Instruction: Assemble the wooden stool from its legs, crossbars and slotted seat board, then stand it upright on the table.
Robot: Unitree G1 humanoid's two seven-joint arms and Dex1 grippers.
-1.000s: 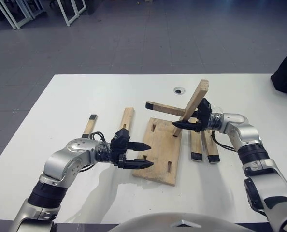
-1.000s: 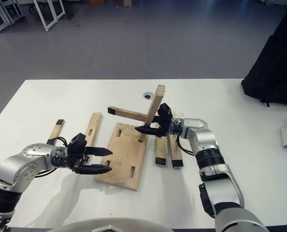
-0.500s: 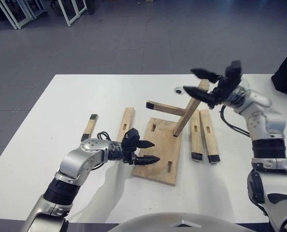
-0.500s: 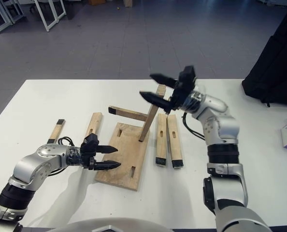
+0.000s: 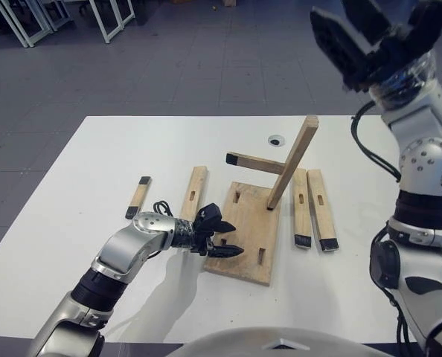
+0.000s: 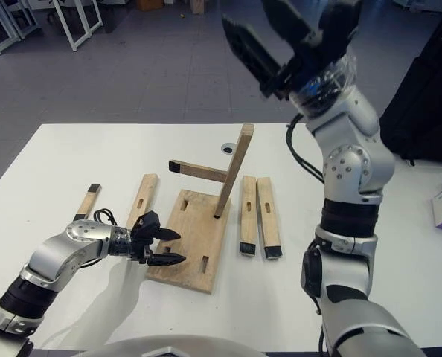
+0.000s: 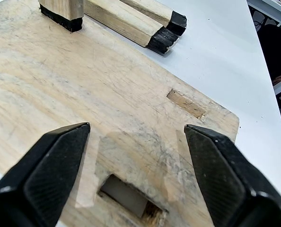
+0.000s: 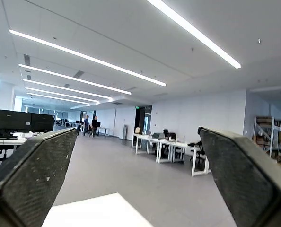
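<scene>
The slotted seat board lies flat in the middle of the table. One leg stands tilted in a far slot of it, and a crossbar sticks out from that leg to the left. My left gripper is open at the board's left edge, its fingers spread over a slot. High above the table, well over the tilted leg, my right gripper is open and holds nothing; its wrist view faces the room and ceiling.
Two black-tipped legs lie side by side right of the board. A slotted wooden piece and a shorter black-tipped piece lie to its left. A round hole sits in the table behind. Table edges are well off.
My right gripper has let go of the tilted leg and swung high above the table. The leg stays standing in its slot. My left gripper has crept right onto the board's edge.
</scene>
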